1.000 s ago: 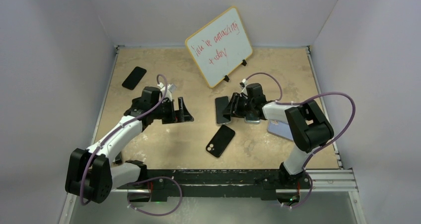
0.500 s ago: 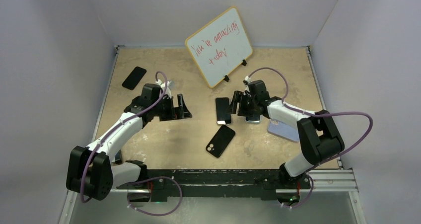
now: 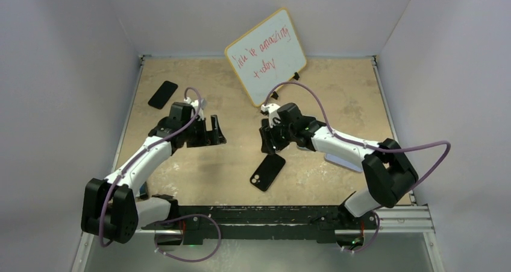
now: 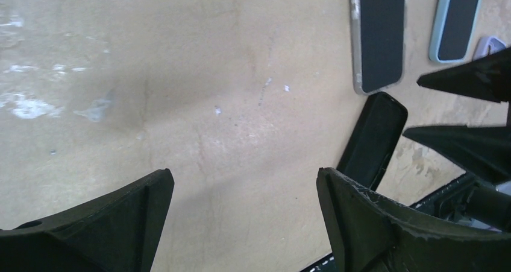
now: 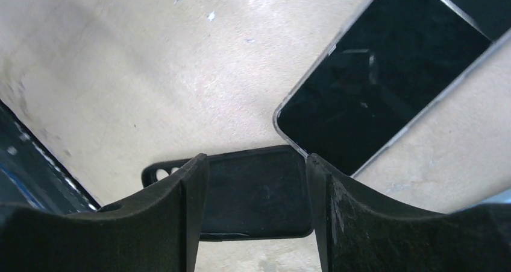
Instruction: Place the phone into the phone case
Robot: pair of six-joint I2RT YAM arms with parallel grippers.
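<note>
The phone (image 5: 379, 79), black-screened with a silver rim, lies flat on the table; the left wrist view also shows this phone (image 4: 378, 34). The black phone case (image 3: 267, 171) lies just in front of it, camera holes toward the arms. My right gripper (image 3: 268, 143) hovers over the case's far end, open; the case (image 5: 253, 190) shows between its fingers (image 5: 193, 187), which hold nothing. My left gripper (image 3: 214, 131) is open over bare table to the left, the case (image 4: 373, 139) off to its right.
A whiteboard (image 3: 265, 56) stands at the back centre. Another black phone (image 3: 163, 94) lies at the back left. A phone in a light blue case (image 4: 456, 18) lies beside the silver-rimmed one. A pale lavender case (image 3: 340, 160) rests under my right arm.
My right gripper has moved toward the front, from over the silver-rimmed phone to the black case's far end, its jaws wider. My left gripper has drifted slightly left.
</note>
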